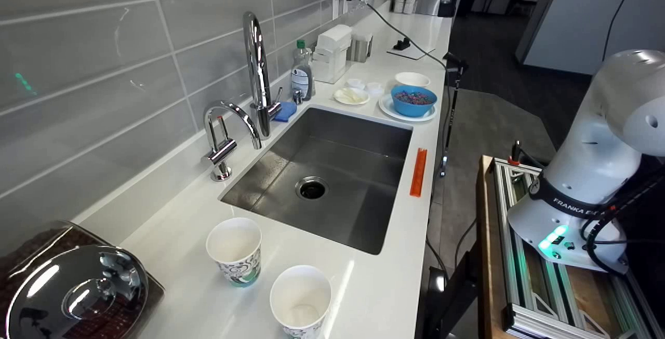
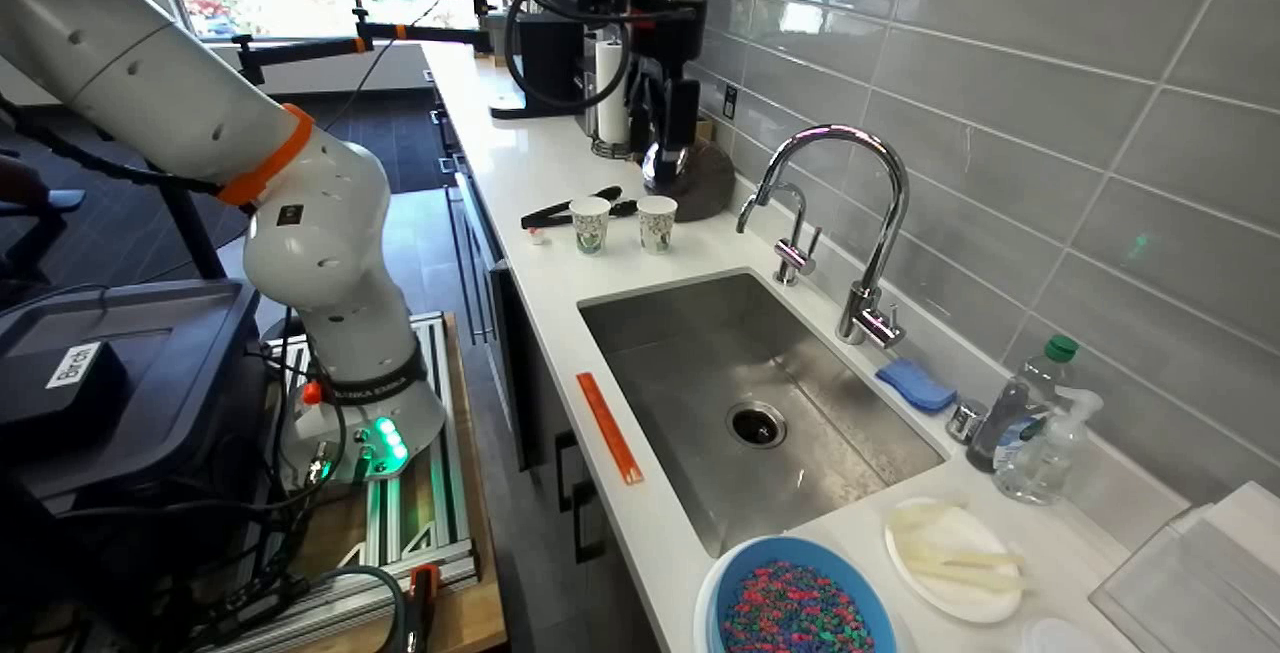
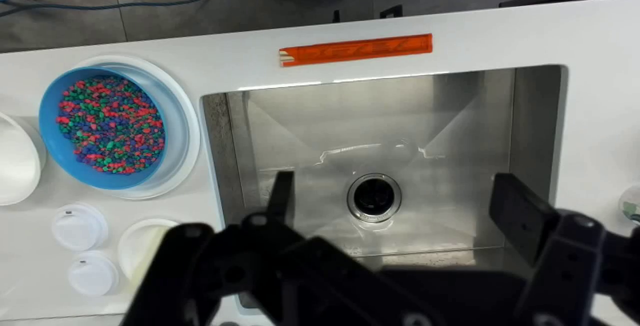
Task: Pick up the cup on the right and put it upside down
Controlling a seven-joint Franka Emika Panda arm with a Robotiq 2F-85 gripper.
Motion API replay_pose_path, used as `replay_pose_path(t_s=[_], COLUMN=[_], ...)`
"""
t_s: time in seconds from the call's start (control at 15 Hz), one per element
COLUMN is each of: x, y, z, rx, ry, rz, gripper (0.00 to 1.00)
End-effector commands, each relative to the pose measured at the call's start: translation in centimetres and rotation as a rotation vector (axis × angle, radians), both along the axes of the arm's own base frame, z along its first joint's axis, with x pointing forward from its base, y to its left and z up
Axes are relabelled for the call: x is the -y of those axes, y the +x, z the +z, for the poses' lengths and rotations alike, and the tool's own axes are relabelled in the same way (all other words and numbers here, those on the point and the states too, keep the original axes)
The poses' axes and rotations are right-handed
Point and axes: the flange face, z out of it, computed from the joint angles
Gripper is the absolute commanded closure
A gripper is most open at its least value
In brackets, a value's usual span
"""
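Two white paper cups with green-teal print stand upright, mouths up, on the counter beside the sink. In an exterior view, the right-hand cup (image 1: pixel 301 300) is close to the front of the counter and the left-hand cup (image 1: pixel 235 251) is nearer the wall. They also show as the left cup (image 2: pixel 590 225) and the right cup (image 2: pixel 657 223) in an exterior view, so right and left swap between views. Bits of a white thing with green print (image 3: pixel 631 203) peek in at the wrist view's edge. My gripper (image 3: pixel 393 186) hangs above the sink, fingers wide apart, holding nothing.
The steel sink (image 3: pixel 340 121) lies below me, with a tall faucet (image 2: pixel 885 223) and small tap (image 1: pixel 223 152) along the wall. An orange packet (image 3: pixel 357 50) is on the front rim. Beyond sit a blue bowl (image 1: pixel 413 101), a chrome-lidded jar (image 1: pixel 78 292) and black tongs (image 2: pixel 545 216).
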Motion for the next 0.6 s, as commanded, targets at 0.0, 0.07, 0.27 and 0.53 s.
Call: replay_pose_path(t_s=[0.0,0.07,0.27,0.53], x=[-1.0,-2.3,-8.4,-18.1], y=[0.4,0.8,2.3,4.5], z=[0.0,-0.1,-0.2,-1.7], rx=[0.001,-0.003,-0.007,0.006], ry=[0.002,-0.001,-0.030,-0.036], rz=[0.031,0.063,0.197,0.420], gripper=[0.00,0.00,0.00,0.00])
